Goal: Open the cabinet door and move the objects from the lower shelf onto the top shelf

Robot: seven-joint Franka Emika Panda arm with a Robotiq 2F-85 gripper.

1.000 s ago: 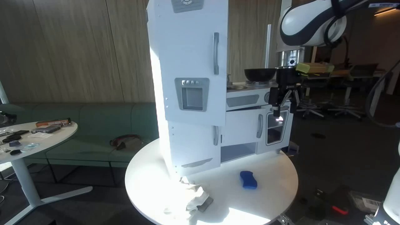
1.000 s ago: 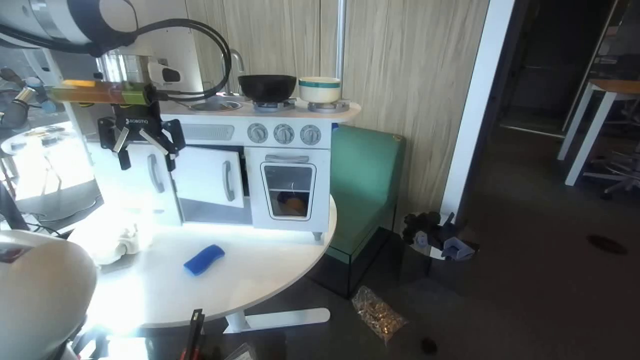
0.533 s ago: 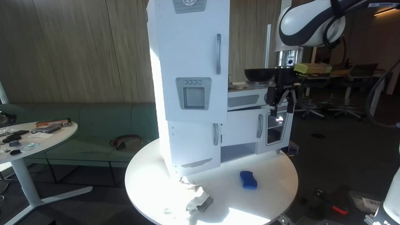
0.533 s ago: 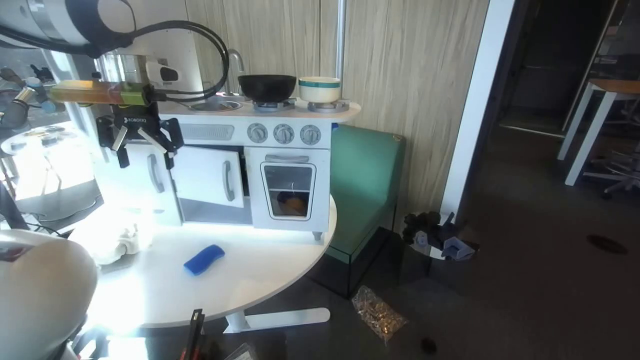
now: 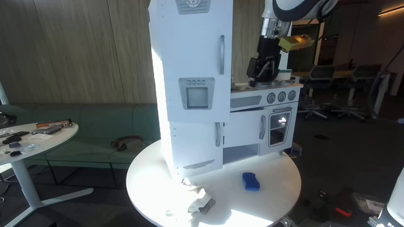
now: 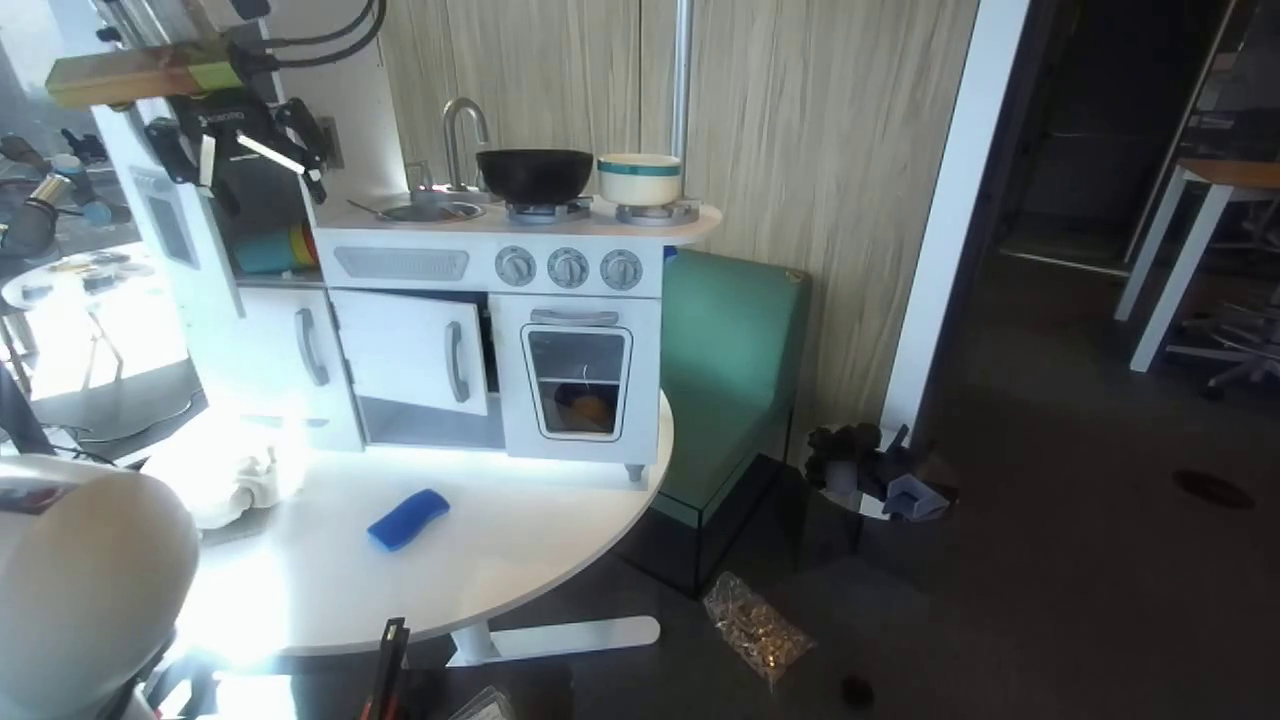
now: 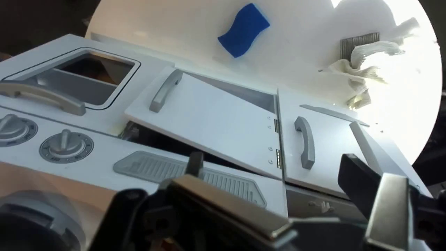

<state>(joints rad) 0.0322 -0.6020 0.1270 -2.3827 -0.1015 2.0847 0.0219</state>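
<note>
While cabinet door (image 5: 197,60) is standing open | gripper (image 6: 270,195) hovering, jaws wide | at its six o'clock, teal object (image 6: 264,253) seemingly awaiting transfer

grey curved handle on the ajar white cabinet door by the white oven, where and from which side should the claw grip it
Probably at mid-bar: bring the open black claw in from the front of the ajar white cabinet door, straddling the grey curved handle. The handle runs nearly upright near the door's free edge, opposite the metal hinges, and bows outward.
</note>
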